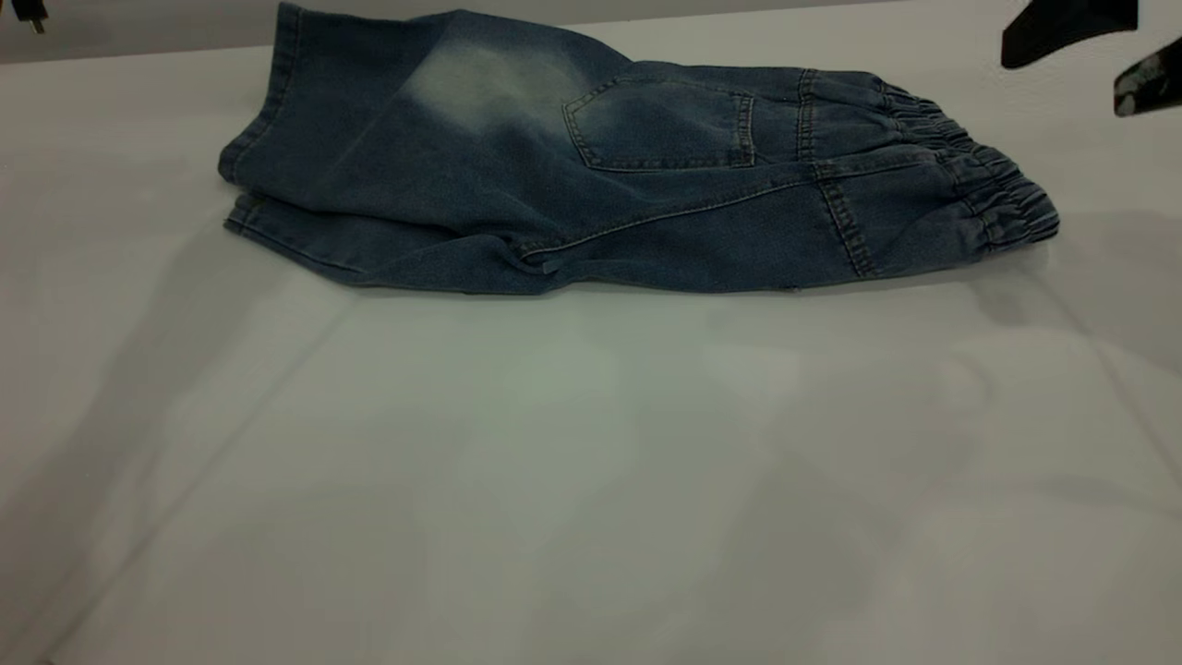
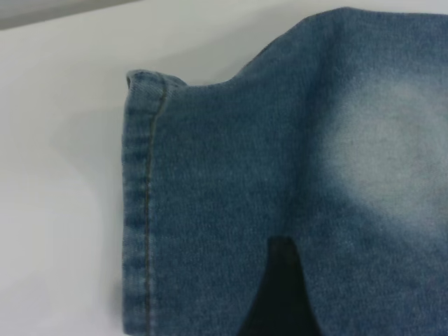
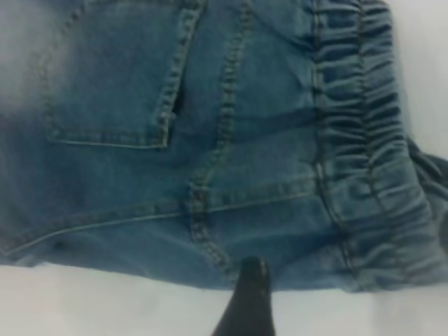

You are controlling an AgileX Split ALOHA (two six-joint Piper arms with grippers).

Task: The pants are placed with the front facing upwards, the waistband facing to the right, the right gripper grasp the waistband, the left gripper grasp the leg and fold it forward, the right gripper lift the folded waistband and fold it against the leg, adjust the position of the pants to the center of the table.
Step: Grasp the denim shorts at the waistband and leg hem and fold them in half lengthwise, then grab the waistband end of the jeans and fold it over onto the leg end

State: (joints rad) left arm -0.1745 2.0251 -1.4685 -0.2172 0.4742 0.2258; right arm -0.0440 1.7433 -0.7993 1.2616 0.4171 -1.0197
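The blue denim pants (image 1: 591, 175) lie folded lengthwise on the white table (image 1: 591, 462), towards its far side. One leg rests on the other, with the hems at the left and a back pocket (image 1: 660, 125) facing up. The ruched waistband (image 1: 979, 175) points right. My right gripper (image 1: 1062, 81) hangs open in the air above and beyond the waistband; one black finger (image 3: 246, 301) shows at the pants' near edge. My left gripper (image 1: 28, 14) hovers above the leg hem (image 2: 143, 210), holding nothing, with one finger (image 2: 280, 294) over the denim.
Bare tabletop stretches wide in front of the pants and to both sides. The table's far edge (image 1: 138, 46) runs just behind the leg hems.
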